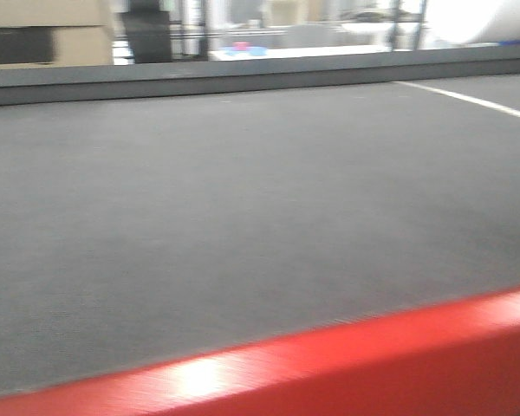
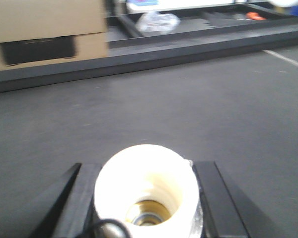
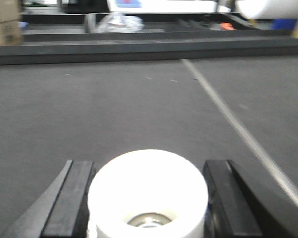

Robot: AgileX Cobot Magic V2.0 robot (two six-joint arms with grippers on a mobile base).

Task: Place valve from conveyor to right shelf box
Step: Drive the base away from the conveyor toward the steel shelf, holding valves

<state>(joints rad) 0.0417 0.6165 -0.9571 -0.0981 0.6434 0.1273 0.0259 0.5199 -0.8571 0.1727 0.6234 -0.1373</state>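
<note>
No valve on the conveyor (image 1: 243, 217): bare belt in all three views, and each gripper already holds one. The left gripper (image 2: 145, 164) and right gripper (image 3: 149, 163) hover low, jaws apart, each with a white drum (image 2: 146, 193) between them, close to the lens. They differ inside, and are the valves. The danger I see is an arriving valve being missed in this blur, or toppled by a low gripper. The shelf box is out of view.
</note>
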